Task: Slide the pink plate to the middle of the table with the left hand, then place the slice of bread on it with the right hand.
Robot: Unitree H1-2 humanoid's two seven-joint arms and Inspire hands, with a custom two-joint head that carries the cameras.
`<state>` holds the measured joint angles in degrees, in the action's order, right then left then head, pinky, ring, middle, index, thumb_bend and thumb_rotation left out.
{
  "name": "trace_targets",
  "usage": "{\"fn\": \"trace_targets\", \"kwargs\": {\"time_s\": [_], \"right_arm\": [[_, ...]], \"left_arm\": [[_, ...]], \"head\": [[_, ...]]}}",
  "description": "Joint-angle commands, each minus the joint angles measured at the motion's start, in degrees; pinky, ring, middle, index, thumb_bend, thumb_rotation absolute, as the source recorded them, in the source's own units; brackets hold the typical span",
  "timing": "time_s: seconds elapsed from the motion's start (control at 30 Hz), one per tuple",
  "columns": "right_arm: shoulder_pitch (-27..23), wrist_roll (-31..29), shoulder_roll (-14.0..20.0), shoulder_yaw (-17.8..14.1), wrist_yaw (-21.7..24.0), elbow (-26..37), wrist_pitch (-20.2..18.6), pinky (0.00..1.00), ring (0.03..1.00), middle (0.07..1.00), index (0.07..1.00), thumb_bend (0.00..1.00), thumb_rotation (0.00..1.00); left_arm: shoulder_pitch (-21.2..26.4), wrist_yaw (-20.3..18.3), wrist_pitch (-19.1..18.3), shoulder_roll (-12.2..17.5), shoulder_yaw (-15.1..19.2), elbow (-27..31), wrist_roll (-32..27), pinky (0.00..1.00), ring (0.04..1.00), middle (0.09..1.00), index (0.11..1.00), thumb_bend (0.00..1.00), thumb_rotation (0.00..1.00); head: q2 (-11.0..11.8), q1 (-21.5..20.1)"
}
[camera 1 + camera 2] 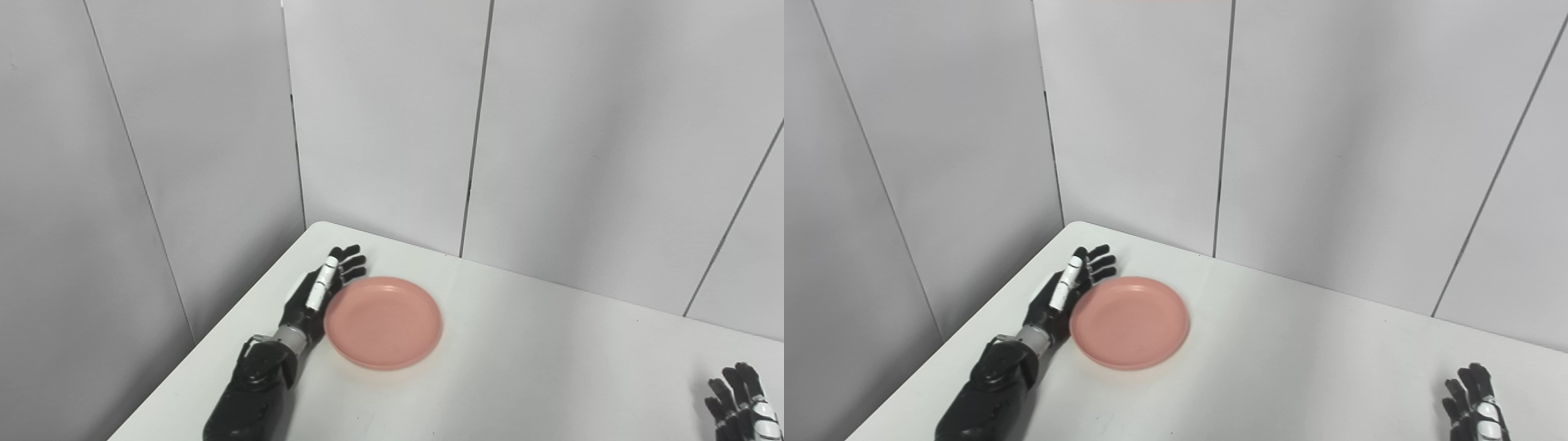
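One pink plate (383, 323) lay flat, round, without long axis, near the table's (520, 367) left far corner; the left hand (318, 288) rested open against its left rim. The right hand (1476, 409) waited, fingers spread.

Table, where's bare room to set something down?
Broad bare table lies between the plate and the right hand, open at the lower right corner. It is crowded only at the plate's left rim, where the open left hand lies.

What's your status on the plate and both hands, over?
Left hand open, flat against pink plate at its left rim, nothing gripped. Plate empty, near the table's left side. Right hand open, low right. Bread not in view; path clear.
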<state>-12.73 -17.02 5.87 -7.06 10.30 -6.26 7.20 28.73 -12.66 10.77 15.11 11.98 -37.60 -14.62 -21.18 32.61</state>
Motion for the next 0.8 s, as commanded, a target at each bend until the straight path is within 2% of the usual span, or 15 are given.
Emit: {"fn": "trace_targets", "kwargs": {"time_s": [0.0,0.13,0.43,0.6,0.77], "right_arm": [[-1.08,-0.33,0.22,-0.09,0.03,2.47,0.5,1.0,0.978,0.981,0.969,0.47,0.91],[-0.97,-0.43,0.06,-0.04,-0.11,3.01,0.09,1.0,0.987,0.987,0.969,0.49,0.9],[-0.86,-0.12,-0.17,0.01,-0.91,3.78,-0.33,1.0,0.995,0.996,0.982,0.5,0.88],[-0.85,-0.25,0.01,0.26,-0.86,4.03,-0.27,1.0,1.0,0.998,0.984,0.5,0.89],[-0.68,-0.16,-0.22,0.44,-1.04,4.77,-0.48,1.0,1.0,1.0,0.994,0.53,0.89]], "left_arm": [[1.55,0.61,0.51,-0.24,-0.1,2.55,-0.03,0.78,0.845,0.845,0.827,0.7,0.9],[1.25,1.2,0.32,-2.18,-0.53,4.12,0.01,0.79,0.848,0.85,0.832,0.69,0.92],[1.06,2.64,0.28,-5.99,-1.94,5.41,0.52,0.84,0.875,0.877,0.846,0.72,0.91],[0.7,3.25,-0.13,-7.47,-2.89,6.32,1.14,0.85,0.885,0.889,0.858,0.74,0.92],[-0.17,3.26,-0.98,-8.53,-3.85,7.7,1.52,0.85,0.893,0.9,0.87,0.71,0.96]], "head": [[-0.18,-0.41],[-0.43,-0.85],[-0.88,-1.72],[-1.27,-2.53],[-1.95,-4.05]]}}
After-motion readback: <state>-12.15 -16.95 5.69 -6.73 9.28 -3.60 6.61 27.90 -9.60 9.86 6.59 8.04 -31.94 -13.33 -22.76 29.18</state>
